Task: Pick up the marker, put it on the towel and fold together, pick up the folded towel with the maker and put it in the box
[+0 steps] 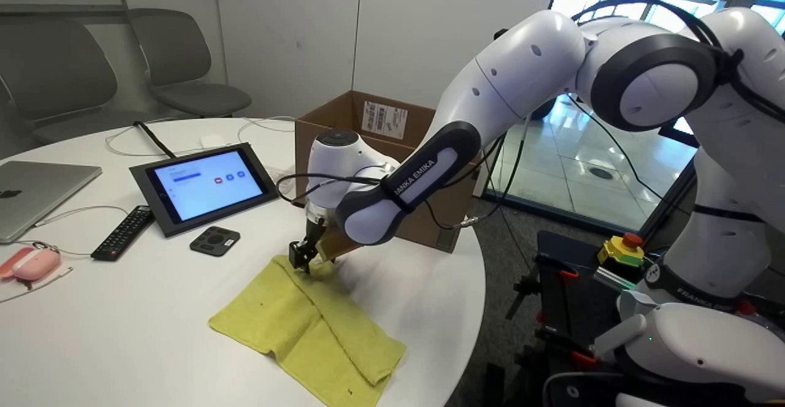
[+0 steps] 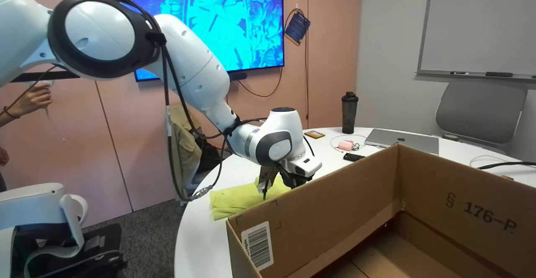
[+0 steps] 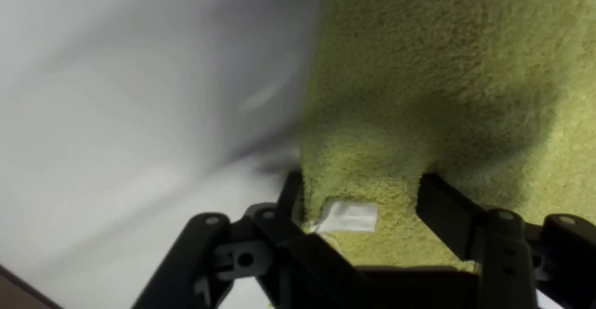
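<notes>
The yellow towel (image 1: 276,312) lies on the table with one long side folded over in a strip. It also shows in an exterior view (image 2: 234,200), partly behind the box wall. My gripper (image 3: 361,183) points down at the towel's end nearest the box, jaws apart. In the wrist view, one finger (image 3: 291,192) stands at the towel's folded edge and the other finger (image 3: 442,211) over the cloth, with towel and a white tag (image 3: 351,216) between them. The cardboard box (image 1: 429,223) stands upright behind the gripper, top open. The marker is hidden or out of view.
On the white table (image 1: 141,333) are a tablet (image 1: 208,180), a small dark square device (image 1: 214,241), a remote (image 1: 122,233), a pink case (image 1: 38,265) and a laptop (image 1: 46,192). A dark bottle (image 2: 349,114) stands farther off. Cables hang from the arm near the box.
</notes>
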Robot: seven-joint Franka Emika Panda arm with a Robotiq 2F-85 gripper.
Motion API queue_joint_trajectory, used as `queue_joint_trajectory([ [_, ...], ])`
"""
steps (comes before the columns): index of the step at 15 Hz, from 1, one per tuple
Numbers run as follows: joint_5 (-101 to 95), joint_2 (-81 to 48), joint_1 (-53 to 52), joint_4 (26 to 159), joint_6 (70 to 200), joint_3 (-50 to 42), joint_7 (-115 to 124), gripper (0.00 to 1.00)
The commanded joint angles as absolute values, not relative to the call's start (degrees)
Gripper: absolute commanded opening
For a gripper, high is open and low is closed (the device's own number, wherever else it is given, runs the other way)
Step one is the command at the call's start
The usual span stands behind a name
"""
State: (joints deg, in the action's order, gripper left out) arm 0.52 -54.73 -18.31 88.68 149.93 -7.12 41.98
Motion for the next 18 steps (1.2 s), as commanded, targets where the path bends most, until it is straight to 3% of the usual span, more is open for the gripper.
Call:
queue_joint_trajectory([
  [1,1.35,-57.0,-18.08,85.07,149.02,-6.65,42.52,0.36],
  [4,1.27,-56.76,-18.11,84.94,148.89,-6.57,42.39,0.13],
  [7,0.91,-55.97,-18.54,85.42,149.15,-6.61,42.23,0.04],
  [9,0.55,-55.21,-19.1,86.1,149.37,-6.77,42.21,0.08],
  [18,-1.04,-51.51,-23.37,87.17,149.77,-7.55,43.18,0.08],
])
